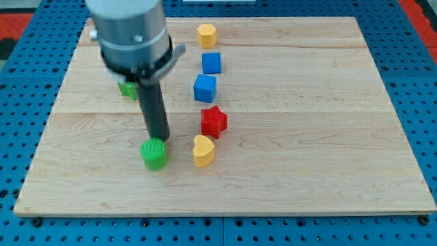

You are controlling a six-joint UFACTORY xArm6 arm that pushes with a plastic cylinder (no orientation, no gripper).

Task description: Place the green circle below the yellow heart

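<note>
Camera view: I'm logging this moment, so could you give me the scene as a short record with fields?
tip: my tip at the top edge of the green circle
green circle: left of the yellow heart, not below it
yellow heart: just under the red star
blue blocks: two stacked in a column above the star
yellow block: near the board's top
green block: partly hidden behind the arm

No readable markings anywhere on the board

No text, label, brand or number is showing on the wooden board [307,137] or its blocks.
</note>
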